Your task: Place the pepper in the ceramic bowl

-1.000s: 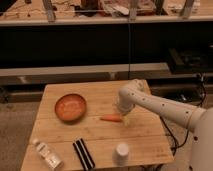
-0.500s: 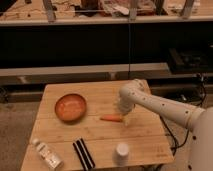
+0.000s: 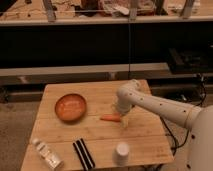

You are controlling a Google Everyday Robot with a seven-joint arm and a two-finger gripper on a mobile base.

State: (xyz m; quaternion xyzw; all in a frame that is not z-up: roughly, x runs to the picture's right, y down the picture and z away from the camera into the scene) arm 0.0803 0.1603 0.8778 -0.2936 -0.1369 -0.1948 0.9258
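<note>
The pepper [image 3: 110,118], a slim orange tapered vegetable, lies on the wooden table [image 3: 100,137] right of centre. The ceramic bowl [image 3: 70,107], terracotta with a lighter inside, sits at the table's left middle, apart from the pepper. My gripper [image 3: 123,120] hangs from the white arm just at the pepper's right end, low over the table. The pepper rests on the wood, its right tip next to the gripper.
A white cup [image 3: 121,153] stands near the front edge. A dark striped flat object [image 3: 84,153] lies at the front, left of the cup. A clear plastic bottle [image 3: 46,154] lies at the front left corner. A dark shelf unit stands behind the table.
</note>
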